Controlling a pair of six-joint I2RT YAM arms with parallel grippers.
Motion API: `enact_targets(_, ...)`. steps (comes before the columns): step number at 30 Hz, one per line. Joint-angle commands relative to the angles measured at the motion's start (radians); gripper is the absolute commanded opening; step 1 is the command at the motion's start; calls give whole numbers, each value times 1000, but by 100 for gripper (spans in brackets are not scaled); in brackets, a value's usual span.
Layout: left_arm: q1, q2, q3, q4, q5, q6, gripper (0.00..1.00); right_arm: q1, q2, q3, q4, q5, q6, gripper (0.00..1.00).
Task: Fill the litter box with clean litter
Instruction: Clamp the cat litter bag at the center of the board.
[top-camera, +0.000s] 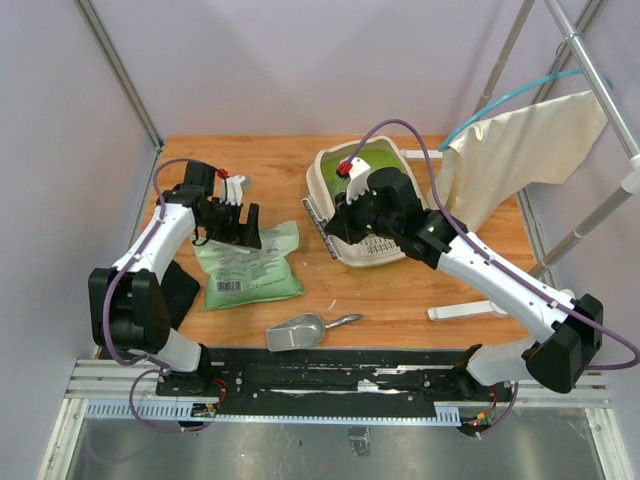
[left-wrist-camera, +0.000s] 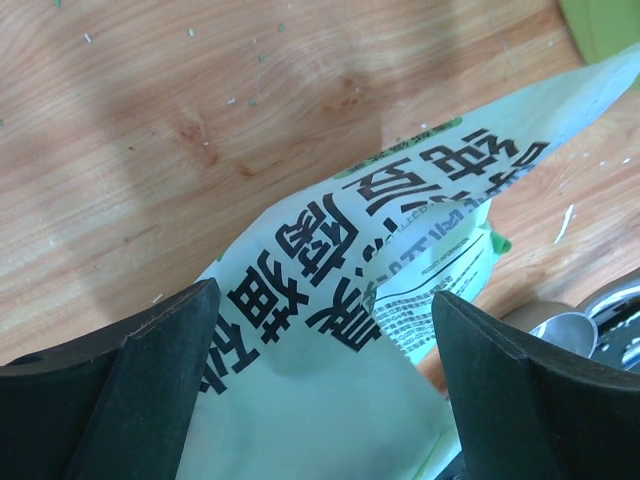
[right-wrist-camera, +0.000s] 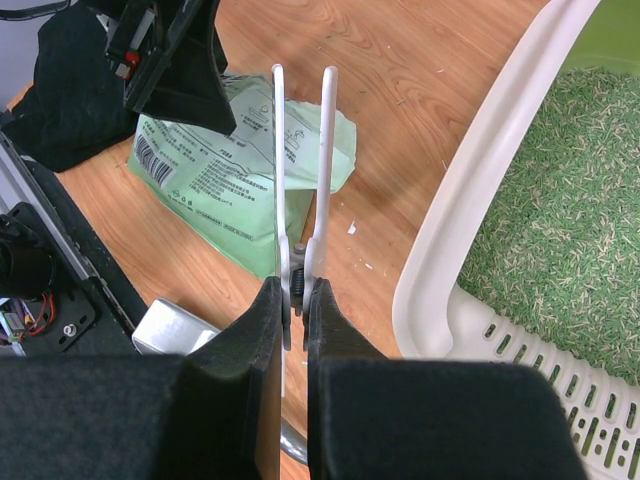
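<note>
The cream-white litter box (top-camera: 322, 183) stands at the back centre, partly under my right arm. Pale green litter (right-wrist-camera: 560, 200) lies inside it, next to its rim (right-wrist-camera: 480, 200). My right gripper (top-camera: 340, 220) is just left of the box, shut on a long white spring clip (right-wrist-camera: 325, 150) that sticks out over the wood; the gripper also shows in the right wrist view (right-wrist-camera: 297, 300). My left gripper (top-camera: 235, 225) is open at the top end of the light green printed bag (top-camera: 250, 265). The bag's raised upper edge (left-wrist-camera: 420, 200) lies between its fingers (left-wrist-camera: 150, 370).
A silver metal scoop (top-camera: 300, 332) lies near the front edge, right of the bag. A black object (top-camera: 180, 290) sits left of the bag. A white bar (top-camera: 465, 311) lies at the front right. A cream cloth (top-camera: 530, 150) hangs on a rack at the back right.
</note>
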Motion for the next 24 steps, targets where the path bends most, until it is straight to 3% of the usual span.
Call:
enact_targets(1, 7, -65, 40, 48, 40, -37, 94, -4, 2, 47, 13, -16, -23, 1)
enact_targets(8, 11, -87, 201, 185, -24, -127, 98, -4, -5, 41, 13, -6, -23, 1)
enact_targets(15, 7, 105, 265, 189, -87, -171, 86, -5, -19, 32, 12, -3, -18, 1)
enact_targets(19, -40, 182, 271, 159, -192, -145, 85, -6, -23, 28, 13, 0, -14, 1)
enact_targets(24, -50, 192, 272, 109, -114, -107, 77, -6, -25, 24, 13, -1, -10, 1)
